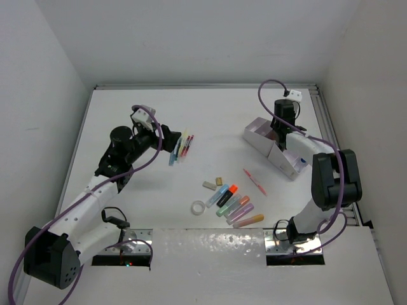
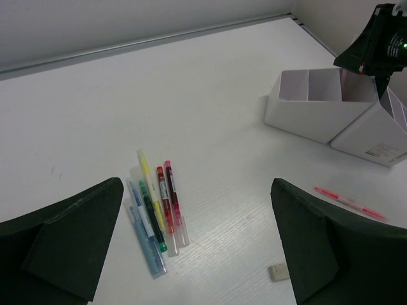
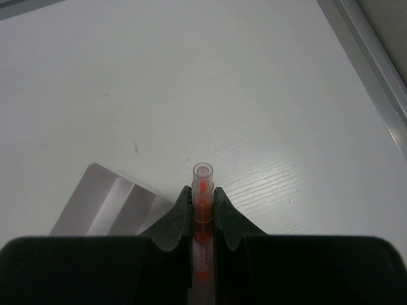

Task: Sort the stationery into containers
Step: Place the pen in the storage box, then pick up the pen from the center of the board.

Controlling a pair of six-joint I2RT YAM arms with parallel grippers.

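Right hand point(image 3: 202, 198) clasps a red pen point(image 3: 203, 175) over the organizer point(image 3: 105, 206); centre it above one compartment before letting go. Left hand point(image 2: 197, 185) released.

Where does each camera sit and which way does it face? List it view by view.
Top external: above and behind the arms, looking down on the table; both show.
Left wrist: low, facing across the pens toward the organizer; open left fingers in the bottom corners.
Right wrist: looks down past right fingers shut on a held pen; organizer lower left.
Shared: top and left wrist both show pens, organizer.
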